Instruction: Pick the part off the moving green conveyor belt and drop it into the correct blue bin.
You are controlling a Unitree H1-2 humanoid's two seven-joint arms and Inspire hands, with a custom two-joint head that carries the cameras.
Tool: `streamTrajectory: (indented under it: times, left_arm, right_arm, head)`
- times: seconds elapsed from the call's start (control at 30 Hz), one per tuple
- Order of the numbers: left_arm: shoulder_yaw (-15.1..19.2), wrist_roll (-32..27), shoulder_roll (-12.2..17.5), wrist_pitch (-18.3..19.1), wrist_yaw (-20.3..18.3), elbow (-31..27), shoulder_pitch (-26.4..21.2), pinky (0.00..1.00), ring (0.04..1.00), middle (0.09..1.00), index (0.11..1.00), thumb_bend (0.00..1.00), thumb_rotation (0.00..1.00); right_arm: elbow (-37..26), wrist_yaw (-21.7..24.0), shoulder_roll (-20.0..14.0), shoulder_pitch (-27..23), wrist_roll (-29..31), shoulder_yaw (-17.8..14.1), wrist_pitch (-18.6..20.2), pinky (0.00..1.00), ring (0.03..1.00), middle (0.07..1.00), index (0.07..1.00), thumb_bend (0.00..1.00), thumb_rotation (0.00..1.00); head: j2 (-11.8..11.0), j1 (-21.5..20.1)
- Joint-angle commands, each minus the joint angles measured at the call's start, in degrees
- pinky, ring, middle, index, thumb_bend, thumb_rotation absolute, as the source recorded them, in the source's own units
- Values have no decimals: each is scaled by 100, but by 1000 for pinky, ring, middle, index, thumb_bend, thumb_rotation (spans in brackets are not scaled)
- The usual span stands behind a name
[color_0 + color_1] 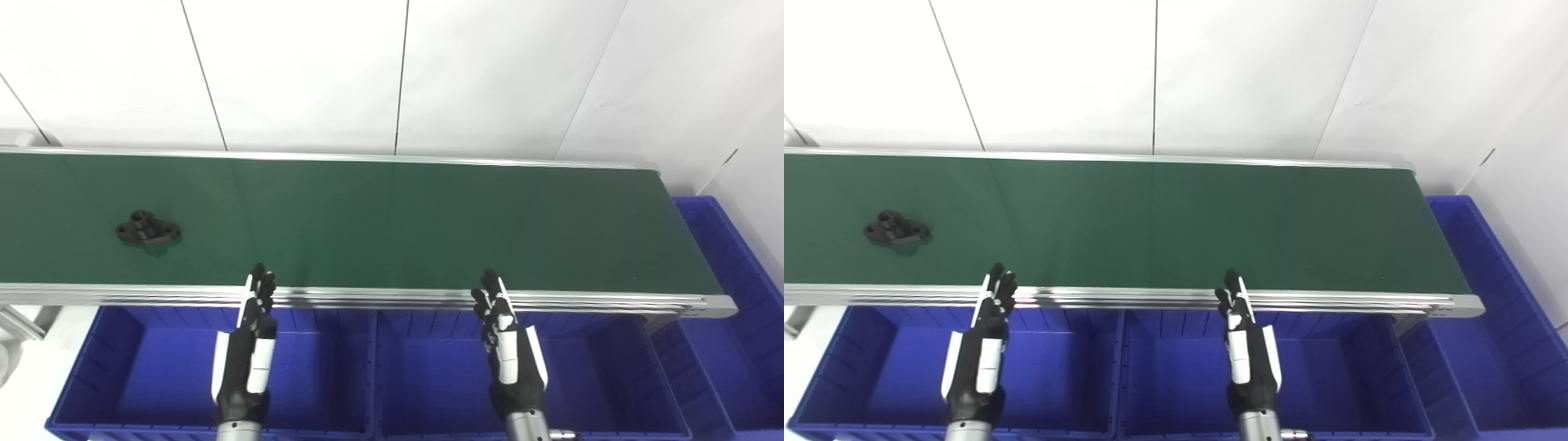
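Black part (147,229) lying flat on the green conveyor belt (392,220), far toward the left end, well apart from both hands and touched by nothing. Looks like a small flanged piece with holes, broad side down, so stable on the belt and unlikely to roll. Left hand (248,349) poised over the left blue bin (128,343), fingertips reaching up to the belt's near metal rail (380,298); fingers extended and held close together, grasping nothing. Right hand (508,343) in the mirror pose over the middle blue bin (612,361), fingers likewise straight and empty. Probably a waiting stance: both hands kept low and just short of the belt so as not to block the moving surface, yet near enough to reach over the rail once the part comes within range. Bins ranged directly beneath the near edge, presumably so that a lifted part needs only a short pull back and a release. Third blue bin (735,269) set past the belt's right end, likely catching whatever goes unpicked. Direction of belt travel not readable from a single moment, nor which bin counts as correct. Judging by position, left hand the nearer candidate for the pick, with timing against the belt's motion the chief risk. Pick not yet begun; all visible bin floors bare.
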Motion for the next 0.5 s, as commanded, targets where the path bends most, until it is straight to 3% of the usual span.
streamTrajectory:
  times: [0.0,0.47]
  left_arm:
    - [29,-51,31,-87,-64,-179,29,984,971,962,981,900,966]
    - [-62,131,-31,-16,-40,-206,77,949,953,959,973,872,960]
  right_arm:
    - [-195,75,150,-54,90,62,50,1000,987,1000,991,820,998]
    - [-336,48,56,36,34,23,117,1000,982,997,994,834,987]
  head:
    - [7,-4]
    - [234,-9]
